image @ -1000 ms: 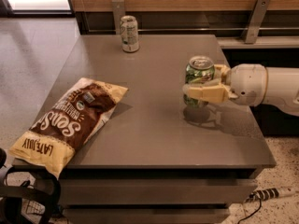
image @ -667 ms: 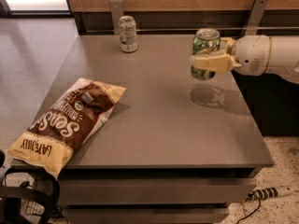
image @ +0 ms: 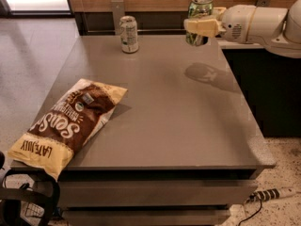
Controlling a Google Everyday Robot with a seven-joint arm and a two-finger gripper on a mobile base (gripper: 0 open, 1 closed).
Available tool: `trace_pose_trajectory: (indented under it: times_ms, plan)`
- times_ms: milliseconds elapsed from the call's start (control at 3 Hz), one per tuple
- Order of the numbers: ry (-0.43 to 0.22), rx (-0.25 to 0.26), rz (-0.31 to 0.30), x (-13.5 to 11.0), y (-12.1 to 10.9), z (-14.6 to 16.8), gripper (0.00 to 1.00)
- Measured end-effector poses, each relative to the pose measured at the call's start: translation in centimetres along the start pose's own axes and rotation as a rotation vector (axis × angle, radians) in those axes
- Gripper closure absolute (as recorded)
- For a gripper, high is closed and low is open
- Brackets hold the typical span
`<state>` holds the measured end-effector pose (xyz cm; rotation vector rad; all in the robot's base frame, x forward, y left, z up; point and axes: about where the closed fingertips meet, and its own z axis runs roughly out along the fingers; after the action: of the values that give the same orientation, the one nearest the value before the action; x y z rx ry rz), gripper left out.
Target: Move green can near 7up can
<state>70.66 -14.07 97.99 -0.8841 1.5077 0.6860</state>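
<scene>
Since the earlier frames the arm (image: 256, 20) has lifted the green can (image: 201, 6) off the right side of the desk (image: 178, 126) and carried it back, so it now hangs in the air over the far right corner, its shadow on the surface below. The desk is otherwise wide and bare through the middle; a chip bag (image: 70, 121) lies along the near left edge, well clear of any path. The tool (image: 201, 27) pinches the green can across its body and holds it upright. The 7up can (image: 128, 34) stands by the far edge, left of centre, well apart from the held can. The step in hand is the carry, so I would travel left along the far edge at this height, keep the can upright, and lower it just beside the 7up can. Stopping short matters, since a light standing can would likely tip at a nudge, and the tool should let go only once the base sits flat.
</scene>
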Motion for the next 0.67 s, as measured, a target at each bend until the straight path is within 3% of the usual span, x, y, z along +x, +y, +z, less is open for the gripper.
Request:
trace_pose_trajectory:
  times_ms: [333,667]
  plan:
    - [-0.021,0.051,0.045,0.5,-3.2,3.8,1.0]
    - [-0.052,0.095,0.069,2.9,-5.3,6.9,1.0]
